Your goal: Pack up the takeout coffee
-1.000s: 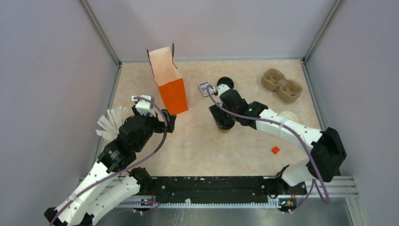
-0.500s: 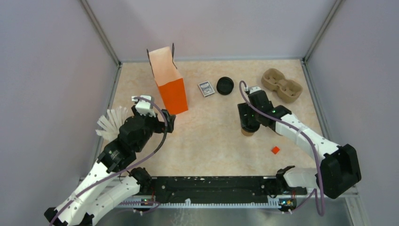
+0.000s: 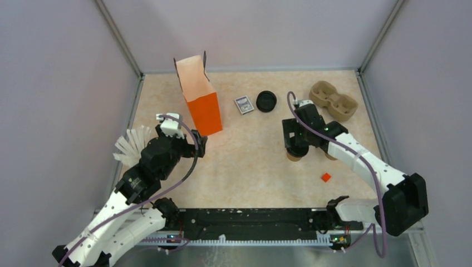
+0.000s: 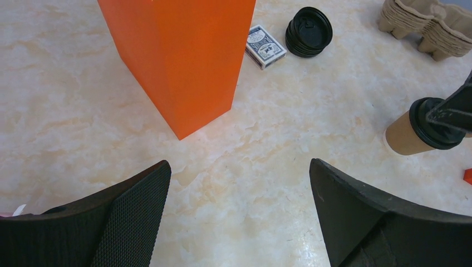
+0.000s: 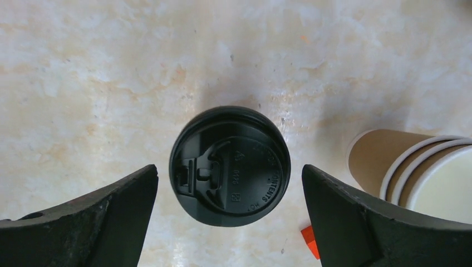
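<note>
The takeout coffee cup (image 4: 405, 135), kraft-tan with a black lid (image 5: 230, 165) on it, stands on the table right of centre. In the top view it is mostly hidden under my right gripper (image 3: 295, 147). My right gripper (image 5: 228, 178) is open directly above the lid, one finger on each side and both clear of it. The tall orange bag (image 3: 203, 108) stands open at the back left and also shows in the left wrist view (image 4: 183, 61). My left gripper (image 4: 239, 172) is open and empty, well above the table just in front of the bag.
A stack of black lids (image 3: 266, 101) and a card deck (image 3: 243, 104) lie behind the cup. The brown pulp carrier (image 3: 333, 100) sits at the back right. Nested tan cups (image 5: 423, 167) stand just right of the lidded cup. A small red piece (image 3: 325, 177) lies nearby.
My right gripper and the lidded cup have moved right from the table's middle to beside the nested cups, and the gripper is still moving. The left arm has not moved.
</note>
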`<state>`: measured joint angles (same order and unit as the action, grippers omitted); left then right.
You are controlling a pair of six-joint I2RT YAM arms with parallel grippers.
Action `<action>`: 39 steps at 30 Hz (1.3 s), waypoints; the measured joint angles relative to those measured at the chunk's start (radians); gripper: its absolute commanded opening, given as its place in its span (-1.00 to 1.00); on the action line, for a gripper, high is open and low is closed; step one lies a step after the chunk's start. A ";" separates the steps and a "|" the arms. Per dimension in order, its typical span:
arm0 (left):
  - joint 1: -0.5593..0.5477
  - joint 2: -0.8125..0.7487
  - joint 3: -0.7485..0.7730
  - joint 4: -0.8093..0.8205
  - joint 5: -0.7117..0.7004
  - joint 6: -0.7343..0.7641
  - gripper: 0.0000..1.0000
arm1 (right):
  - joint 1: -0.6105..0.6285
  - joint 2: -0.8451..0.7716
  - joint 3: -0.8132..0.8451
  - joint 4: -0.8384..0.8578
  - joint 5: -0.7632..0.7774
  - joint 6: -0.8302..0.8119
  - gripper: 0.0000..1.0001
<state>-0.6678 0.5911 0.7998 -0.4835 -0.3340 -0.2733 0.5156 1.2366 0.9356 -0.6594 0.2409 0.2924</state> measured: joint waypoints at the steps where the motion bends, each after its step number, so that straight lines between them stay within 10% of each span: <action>1: 0.000 0.000 0.000 0.000 0.000 0.001 0.98 | 0.000 0.000 0.023 -0.010 0.002 0.000 0.98; 8: 0.000 0.000 0.000 -0.010 0.003 0.007 0.97 | -0.038 0.000 0.197 0.002 0.050 -0.049 0.79; 20: 0.000 -0.072 -0.005 -0.017 0.009 0.011 0.97 | -0.447 0.359 0.423 0.143 0.055 -0.177 0.11; 27: 0.000 -0.012 -0.006 -0.008 -0.003 0.009 0.90 | -0.459 0.523 0.538 0.134 -0.015 -0.259 0.09; 39: 0.047 0.526 0.570 -0.098 -0.315 -0.042 0.54 | -0.458 0.236 0.341 0.209 -0.316 -0.149 0.11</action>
<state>-0.6212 1.1172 1.3701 -0.5819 -0.6495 -0.3149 0.0574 1.4727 1.2770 -0.4503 -0.0750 0.1436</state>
